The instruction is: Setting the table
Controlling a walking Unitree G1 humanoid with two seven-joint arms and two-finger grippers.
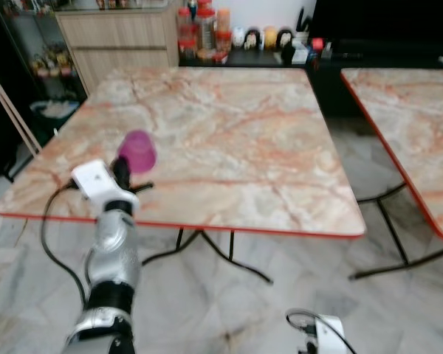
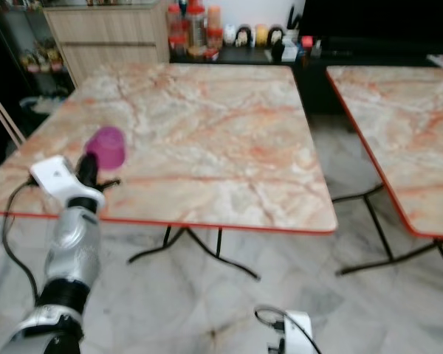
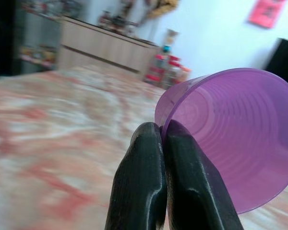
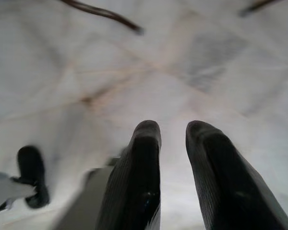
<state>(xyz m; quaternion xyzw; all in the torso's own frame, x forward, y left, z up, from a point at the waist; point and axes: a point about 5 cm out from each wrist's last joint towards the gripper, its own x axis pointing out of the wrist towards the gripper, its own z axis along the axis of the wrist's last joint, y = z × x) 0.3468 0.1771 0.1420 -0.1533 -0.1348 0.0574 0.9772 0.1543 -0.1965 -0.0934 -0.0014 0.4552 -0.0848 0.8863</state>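
Note:
A purple plastic cup (image 1: 138, 151) hangs tilted on its side over the near left part of the marble-topped table (image 1: 229, 140). My left gripper (image 1: 123, 171) is shut on the cup's rim; in the left wrist view the two black fingers (image 3: 153, 187) pinch the rim of the cup (image 3: 230, 139), whose open mouth faces the camera. My right gripper (image 4: 173, 134) hangs low over the pale tiled floor, its fingers a little apart with nothing between them.
A second marble table (image 1: 413, 125) stands to the right, across a gap of floor. Behind the table are a wooden cabinet (image 1: 122, 37), red-lidded jars (image 1: 203, 29) and small figures on a dark shelf. Black folding legs (image 1: 214, 251) stand under the table.

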